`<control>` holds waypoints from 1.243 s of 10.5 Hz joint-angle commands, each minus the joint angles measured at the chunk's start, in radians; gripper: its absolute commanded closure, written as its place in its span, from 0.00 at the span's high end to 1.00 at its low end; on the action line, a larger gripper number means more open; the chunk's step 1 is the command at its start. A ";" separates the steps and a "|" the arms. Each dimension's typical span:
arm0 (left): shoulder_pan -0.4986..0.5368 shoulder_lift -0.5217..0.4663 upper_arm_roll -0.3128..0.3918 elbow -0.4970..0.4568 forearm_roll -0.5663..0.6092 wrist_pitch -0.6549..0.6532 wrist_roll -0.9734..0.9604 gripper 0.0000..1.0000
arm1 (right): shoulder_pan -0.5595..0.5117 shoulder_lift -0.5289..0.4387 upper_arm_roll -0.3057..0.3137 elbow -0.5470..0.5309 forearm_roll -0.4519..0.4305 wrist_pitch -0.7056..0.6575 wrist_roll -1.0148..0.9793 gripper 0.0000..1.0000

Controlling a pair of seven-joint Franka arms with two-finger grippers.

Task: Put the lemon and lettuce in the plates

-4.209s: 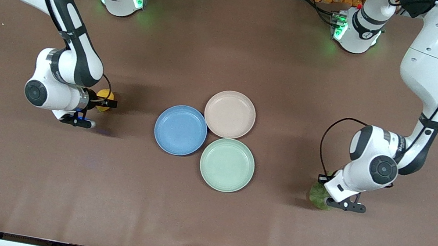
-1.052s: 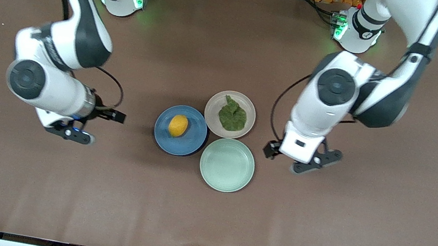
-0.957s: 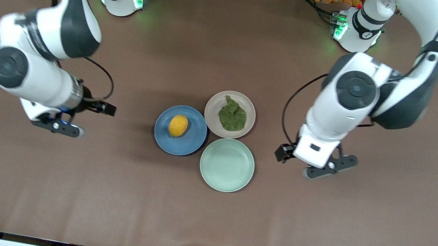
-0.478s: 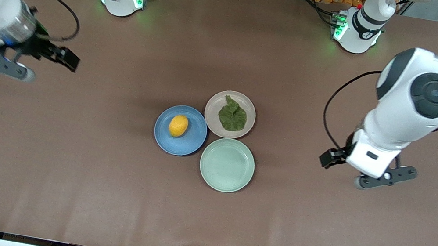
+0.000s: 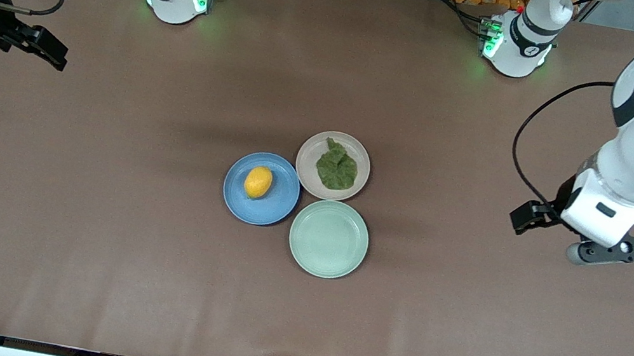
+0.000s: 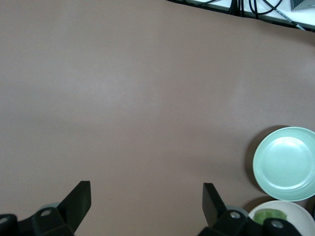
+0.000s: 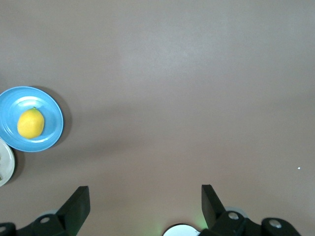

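Both arms are drawing outward since the earlier view, toward their own ends of the worktop [image 5: 87, 243]. Left pincer [image 6: 146, 204] and right pincer [image 7: 145, 205] are hanging wide and empty. Lemon [image 5: 258, 182] is lying in the blue plate [image 5: 280, 204], lettuce [image 5: 336, 169] in the beige plate [image 5: 312, 148].

Both arms are raised high and drawn out toward their own ends of the table. The left gripper [image 6: 146, 209] is held over bare table with fingers spread wide, empty. The right gripper [image 7: 145, 209] is likewise spread and empty.
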 commanded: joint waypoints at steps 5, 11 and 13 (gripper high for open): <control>0.068 -0.116 0.079 -0.019 -0.098 -0.168 0.273 1.00 | 0.019 0.003 -0.008 -0.009 0.038 0.063 -0.044 1.00; 0.113 -0.162 0.042 -0.021 -0.101 -0.260 0.288 1.00 | 0.018 0.003 -0.009 -0.012 0.038 0.080 -0.115 1.00; 0.113 -0.168 0.041 -0.021 -0.101 -0.265 0.305 1.00 | 0.018 0.003 -0.009 -0.015 0.038 0.097 -0.116 1.00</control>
